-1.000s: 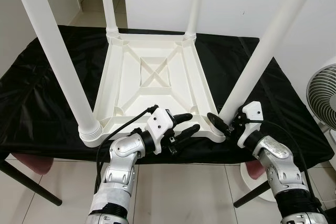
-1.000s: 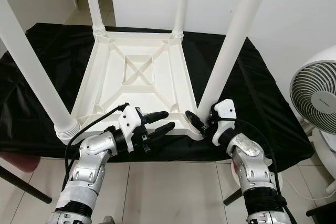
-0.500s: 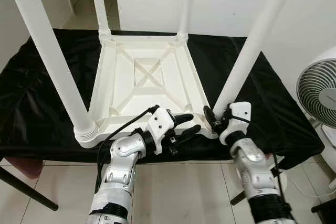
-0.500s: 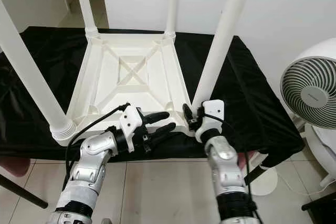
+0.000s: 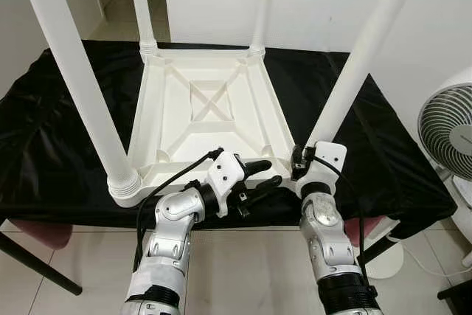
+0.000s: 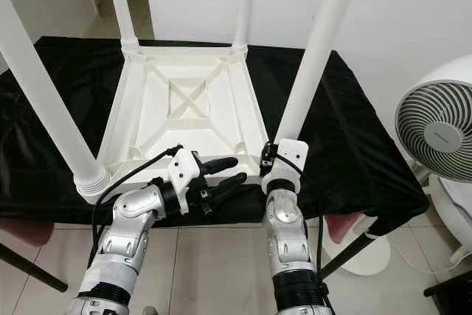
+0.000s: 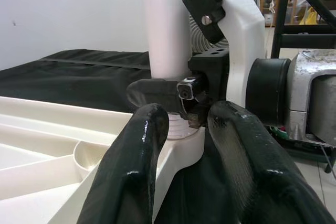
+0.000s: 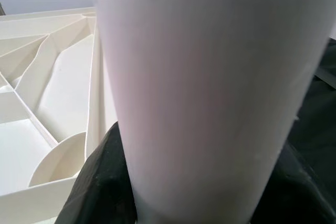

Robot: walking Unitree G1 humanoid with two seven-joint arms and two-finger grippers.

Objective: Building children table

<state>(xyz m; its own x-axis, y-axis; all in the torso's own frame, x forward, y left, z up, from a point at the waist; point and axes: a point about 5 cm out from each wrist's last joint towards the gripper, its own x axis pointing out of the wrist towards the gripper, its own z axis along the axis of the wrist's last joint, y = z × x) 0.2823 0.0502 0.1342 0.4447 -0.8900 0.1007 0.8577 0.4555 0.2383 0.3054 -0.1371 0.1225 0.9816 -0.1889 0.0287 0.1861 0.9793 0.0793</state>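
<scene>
A white plastic children's table [image 5: 203, 108] lies upside down on a black cloth [image 5: 59, 130], with its legs pointing up. My right gripper [image 5: 302, 156] is at the base of the near-right leg [image 5: 361, 57]. In the right wrist view that leg [image 8: 199, 77] sits between the black fingers [image 8: 97, 182], which close against it. My left gripper [image 5: 273, 171] is open at the table's front rim, pointing toward the same corner with nothing between its fingers [image 7: 131, 171]. The left wrist view shows a right finger [image 7: 152, 90] pressed on the leg's base.
The near-left leg [image 5: 81, 86] and two far legs [image 5: 140, 5] stand up around the workspace. A white fan [image 5: 450, 130] stands to the right of the table. A pink seat [image 5: 33, 230] shows under the front edge, above the tiled floor.
My right arm swung in from the right and turned its gripper about the base of the near-right leg. The left gripper stayed where it was. The camera shifted slightly.
</scene>
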